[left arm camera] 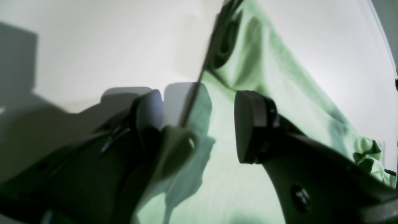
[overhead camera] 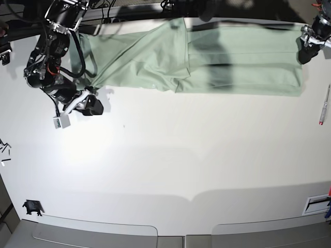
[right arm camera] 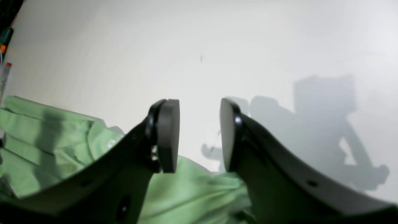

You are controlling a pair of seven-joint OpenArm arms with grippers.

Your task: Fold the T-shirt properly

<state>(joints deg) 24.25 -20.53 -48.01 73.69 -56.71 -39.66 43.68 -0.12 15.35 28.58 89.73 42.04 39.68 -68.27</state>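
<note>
Soft, creased sage T-shirt point(overhead camera: 207, 62) lies long across the matte white worktop point(overhead camera: 170, 155); left tool point(left arm camera: 199, 124) gapes wide, right tool point(right arm camera: 199, 135) partly open, both empty.

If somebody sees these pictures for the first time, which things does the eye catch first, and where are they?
First comes the T-shirt, a long pale green band stretched across the far side of the white table. Next come the two dark arms at its ends: the right gripper by the bunched end at the base view's left, its jaws apart and empty, and the left gripper at the opposite end, wide open over the cloth's edge.
</note>
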